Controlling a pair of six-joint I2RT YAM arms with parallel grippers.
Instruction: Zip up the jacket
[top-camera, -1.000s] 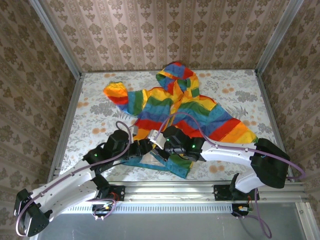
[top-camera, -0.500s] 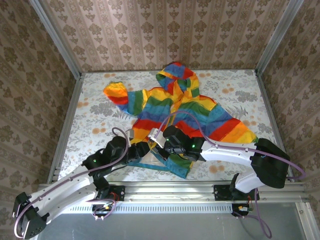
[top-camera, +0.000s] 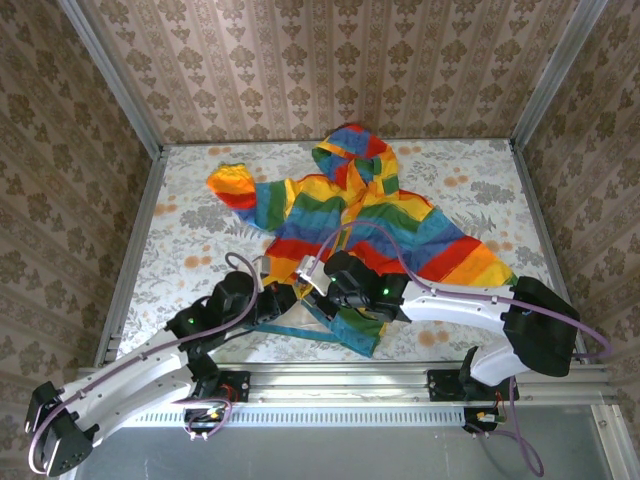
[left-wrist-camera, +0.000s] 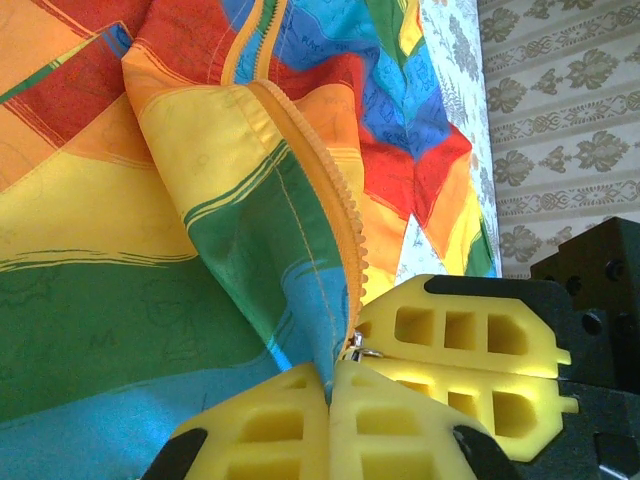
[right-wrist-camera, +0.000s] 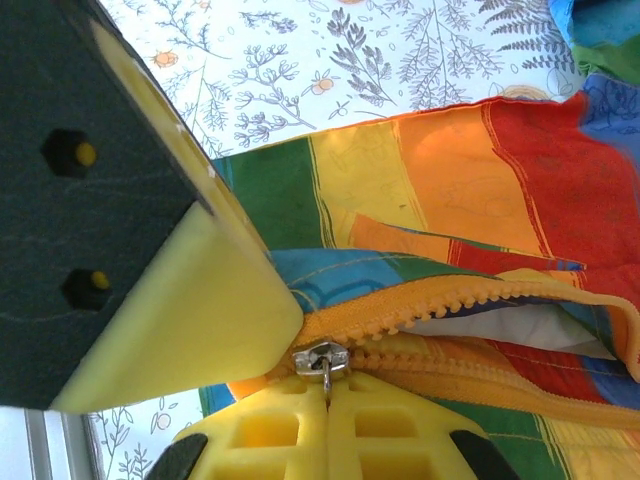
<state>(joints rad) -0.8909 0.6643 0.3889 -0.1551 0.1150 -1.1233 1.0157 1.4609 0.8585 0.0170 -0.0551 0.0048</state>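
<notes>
Rainbow-striped hooded jacket (top-camera: 380, 215) spread mid floral table (top-camera: 180, 260), hem (top-camera: 352, 333) at table's near side, left gripper (left-wrist-camera: 330, 385) pinching hem beside orange zipper (right-wrist-camera: 440, 300), right gripper (right-wrist-camera: 327, 395) clamping the zipper pull (right-wrist-camera: 322, 360).

No writing can be read
Just above the left claw (left-wrist-camera: 332, 385), the jacket (left-wrist-camera: 150, 300) has faint tone-on-tone marks printed in its green and blue stripes, too dim to make out as letters or a brand; beyond the claw, the table (top-camera: 460, 180) cloth bears leaf and flower sprigs and the wallpaper (top-camera: 330, 60) a repeating ornament, neither forming words
</notes>
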